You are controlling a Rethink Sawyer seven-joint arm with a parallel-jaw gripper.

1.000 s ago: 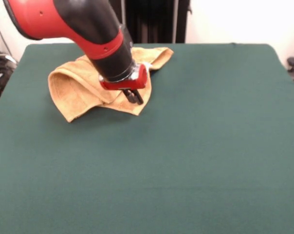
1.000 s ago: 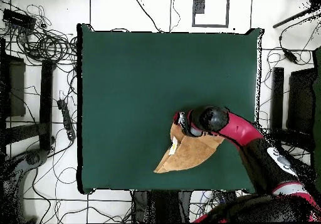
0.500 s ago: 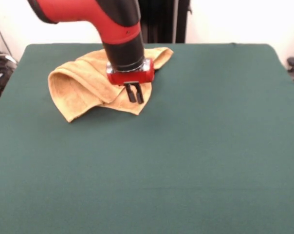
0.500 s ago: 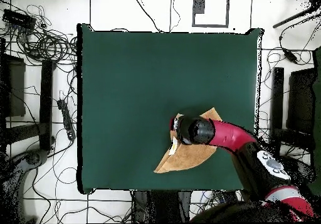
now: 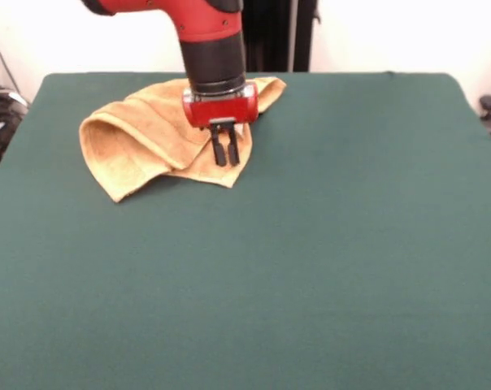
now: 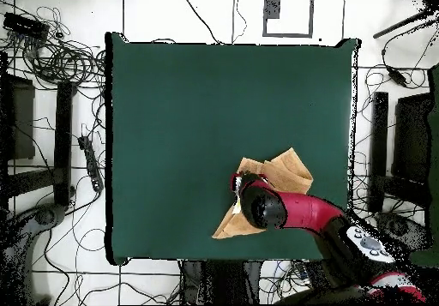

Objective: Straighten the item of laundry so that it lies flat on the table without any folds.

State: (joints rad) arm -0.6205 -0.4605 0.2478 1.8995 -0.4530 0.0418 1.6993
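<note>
The mustard-yellow towel [image 5: 140,138] lies crumpled and folded over itself near the far left of the dark green table [image 5: 327,244]. One raised fold stands at its left and a corner points toward the camera. My gripper [image 5: 225,153] hangs straight down from the red and black arm over the towel's right part. Its fingers are close together with nothing between them, their tips pressing on the cloth. In the overhead view the arm covers the middle of the towel [image 6: 289,172], and the gripper [image 6: 237,185] is at its edge on the table [image 6: 189,105].
Cables and equipment lie on the floor around the table [image 6: 60,63]. The towel lies close to the table edge on the robot's side. The green cloth stretches wide toward the camera and to the right.
The arm has swung from a slant to upright. The gripper stays over the same part of the towel. The towel has not changed shape.
</note>
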